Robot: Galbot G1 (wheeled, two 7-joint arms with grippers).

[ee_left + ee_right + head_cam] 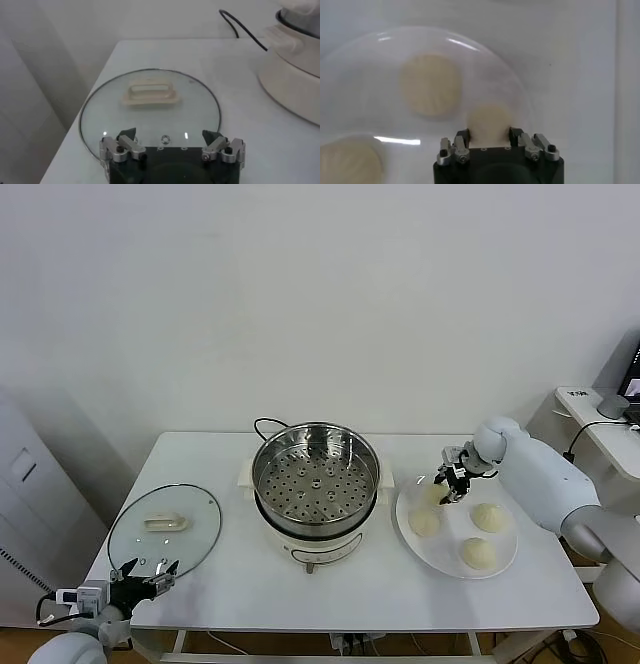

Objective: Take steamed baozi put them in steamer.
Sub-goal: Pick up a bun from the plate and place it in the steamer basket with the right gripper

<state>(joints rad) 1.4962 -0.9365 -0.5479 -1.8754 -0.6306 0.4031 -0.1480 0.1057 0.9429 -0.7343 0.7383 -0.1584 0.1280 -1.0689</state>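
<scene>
The steamer [315,484], a shiny steel pot with a perforated tray on a cream base, stands at the table's middle. To its right lies a white plate [412,546] with three baozi [488,517] resting on it. My right gripper [452,482] is over the plate's far left part, shut on another baozi [437,494]. In the right wrist view that cream bun [489,122] sits squeezed between the right gripper's [489,135] dark pads, with two more baozi [431,85] beyond on the plate [365,75]. My left gripper [145,574] waits open at the table's front left.
A round glass lid [165,529] with a cream handle [149,95] lies flat left of the steamer, just ahead of the open left gripper [169,137]. A black cord [268,424] trails behind the pot. A side desk [600,419] stands at the far right.
</scene>
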